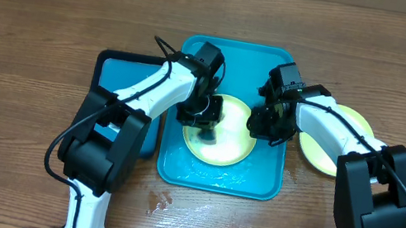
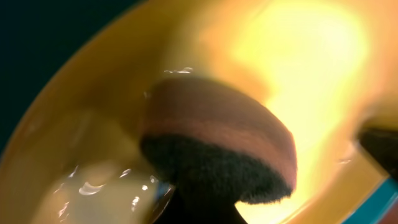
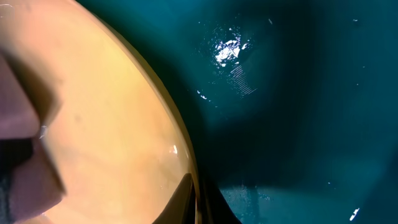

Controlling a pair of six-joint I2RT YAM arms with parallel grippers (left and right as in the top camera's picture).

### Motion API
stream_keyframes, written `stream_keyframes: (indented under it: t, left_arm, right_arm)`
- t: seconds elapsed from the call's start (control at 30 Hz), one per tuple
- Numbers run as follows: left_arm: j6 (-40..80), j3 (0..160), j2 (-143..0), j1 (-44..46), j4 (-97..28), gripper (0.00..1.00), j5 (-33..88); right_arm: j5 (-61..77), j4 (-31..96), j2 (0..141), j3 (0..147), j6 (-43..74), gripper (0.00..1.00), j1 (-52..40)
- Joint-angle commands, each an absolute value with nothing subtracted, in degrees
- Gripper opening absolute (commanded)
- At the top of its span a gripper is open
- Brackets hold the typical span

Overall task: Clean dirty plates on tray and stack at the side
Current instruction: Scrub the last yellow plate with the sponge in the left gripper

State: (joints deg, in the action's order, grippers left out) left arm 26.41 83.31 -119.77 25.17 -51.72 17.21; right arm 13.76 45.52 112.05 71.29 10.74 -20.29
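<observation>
You see yellow-green plate (image 1: pixel 234 151) lying in teal tray (image 1: pixel 265 188), upper-left part hidden under left gripper (image 1: pixel 204 117), seemingly clenched on scrubber (image 2: pixel 217 149) touching plate. At plate's right rim, right gripper (image 1: pixel 262 124): wrist view too close, cannot tell grip. Right of tray, second plate (image 1: pixel 315 155) half hidden beneath arm.

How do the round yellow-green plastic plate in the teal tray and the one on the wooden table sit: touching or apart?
Apart. Overhead, teal tray floor and rim separate the tray plate from the table plate.
</observation>
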Motion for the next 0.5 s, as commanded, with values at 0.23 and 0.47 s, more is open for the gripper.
stream_keyframes:
  t: [0.23, 0.47]
  left_arm:
    - [25.3, 88.99, -121.05, 24.8, -62.39, 0.04, -11.49]
    - [25.3, 88.88, -121.54, 25.96, -54.54, 0.04, 11.73]
  right_arm:
    - [12.47, 45.74, 114.34, 70.48, 10.37, 0.04, -20.58]
    - [12.71, 45.71, 114.34, 70.48, 10.13, 0.04, -20.69]
